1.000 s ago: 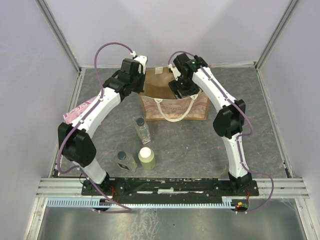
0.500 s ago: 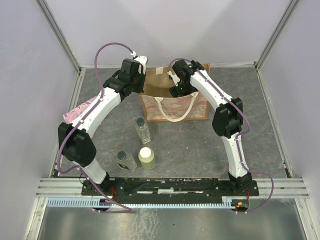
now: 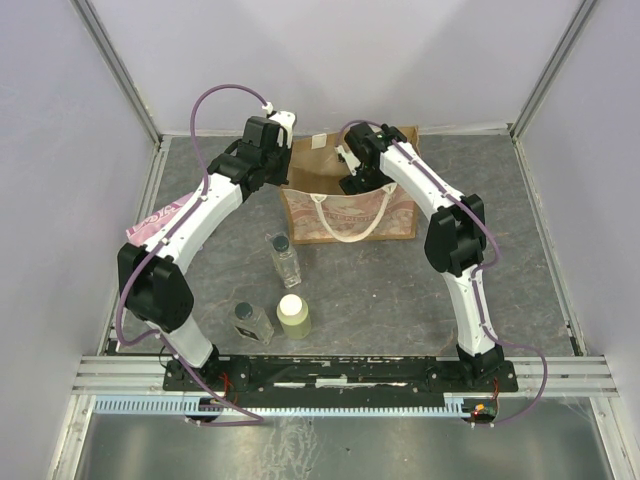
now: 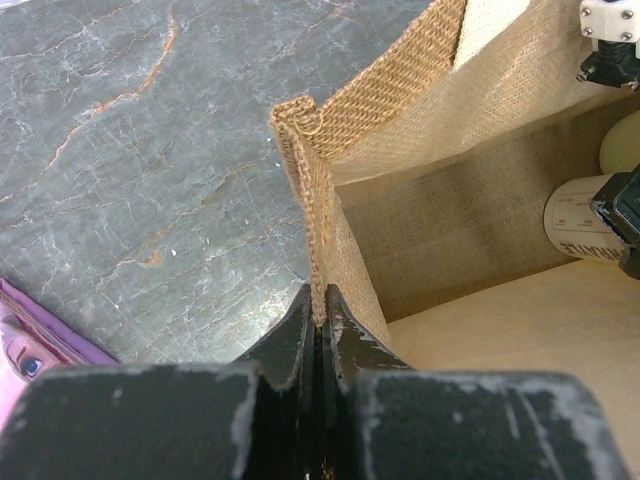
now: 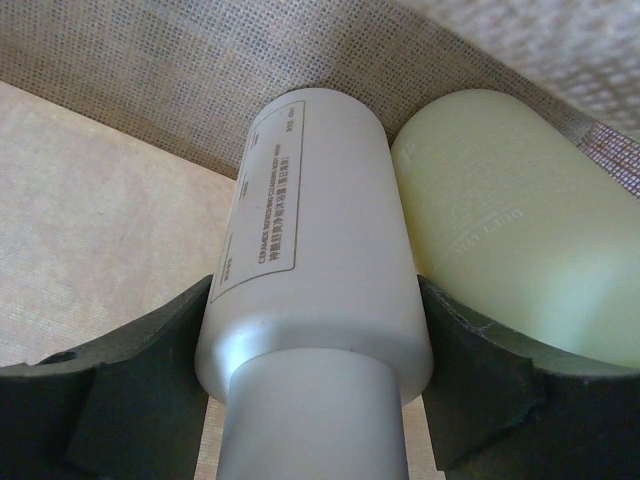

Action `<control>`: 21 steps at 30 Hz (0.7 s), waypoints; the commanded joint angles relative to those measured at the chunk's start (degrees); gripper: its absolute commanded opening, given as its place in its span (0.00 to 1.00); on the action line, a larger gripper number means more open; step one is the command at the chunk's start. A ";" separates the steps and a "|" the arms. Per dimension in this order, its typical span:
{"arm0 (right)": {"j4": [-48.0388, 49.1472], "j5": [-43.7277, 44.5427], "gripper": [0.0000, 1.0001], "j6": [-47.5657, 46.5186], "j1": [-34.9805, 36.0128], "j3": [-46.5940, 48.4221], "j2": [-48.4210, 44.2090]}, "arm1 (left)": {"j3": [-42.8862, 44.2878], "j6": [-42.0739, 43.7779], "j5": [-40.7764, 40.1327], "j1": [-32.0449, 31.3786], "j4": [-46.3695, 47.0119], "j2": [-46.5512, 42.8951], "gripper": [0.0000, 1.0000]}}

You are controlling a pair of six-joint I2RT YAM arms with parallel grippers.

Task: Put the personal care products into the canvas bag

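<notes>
The canvas bag (image 3: 350,215) stands open at the back middle of the table. My left gripper (image 3: 284,176) is shut on the bag's left rim (image 4: 318,225) and pinches the woven edge between its jaws (image 4: 320,312). My right gripper (image 3: 358,180) reaches down into the bag and is shut on a cream-white bottle (image 5: 310,240), a finger on each side. A pale yellow bottle (image 5: 500,220) lies right beside it inside the bag. Both bottles also show in the left wrist view (image 4: 580,215). On the table lie two clear black-capped bottles (image 3: 285,258) (image 3: 252,321) and a pale yellow bottle (image 3: 293,315).
A flat pink packet (image 3: 155,218) lies at the left, partly under my left arm, and its corner shows in the left wrist view (image 4: 40,335). The grey stone-look tabletop (image 3: 500,200) is fenced by metal rails and lilac walls.
My right gripper has gone a little farther back and deeper into the bag with the cream-white bottle. My left gripper has kept its hold on the rim.
</notes>
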 commanded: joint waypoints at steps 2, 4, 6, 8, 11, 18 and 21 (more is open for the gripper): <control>-2.32 2.90 0.72 -0.83 -1.49 1.68 -2.15 | 2.91 2.79 -1.37 0.41 1.04 -0.21 0.03; -2.46 2.67 0.77 -0.66 -1.49 2.04 -2.40 | 2.98 2.79 -1.27 0.41 0.95 -0.12 0.03; -2.77 2.47 0.81 -0.46 -1.42 2.74 -2.78 | 2.99 2.79 -1.06 0.43 1.09 -0.03 0.03; -3.01 2.09 0.84 -0.06 -1.42 3.96 -3.60 | 3.08 2.75 -0.83 0.43 1.08 0.17 0.03; -3.26 1.05 0.89 0.63 -1.44 5.85 -4.93 | 3.24 2.79 -0.60 0.39 1.01 0.41 0.03; -1.75 0.68 0.98 2.13 -1.41 6.35 -11.72 | 3.18 2.70 -0.12 0.41 1.28 0.98 0.03; 1.45 2.66 1.00 3.44 -1.44 4.26 -16.39 | 2.93 2.54 0.26 0.38 1.54 1.10 0.03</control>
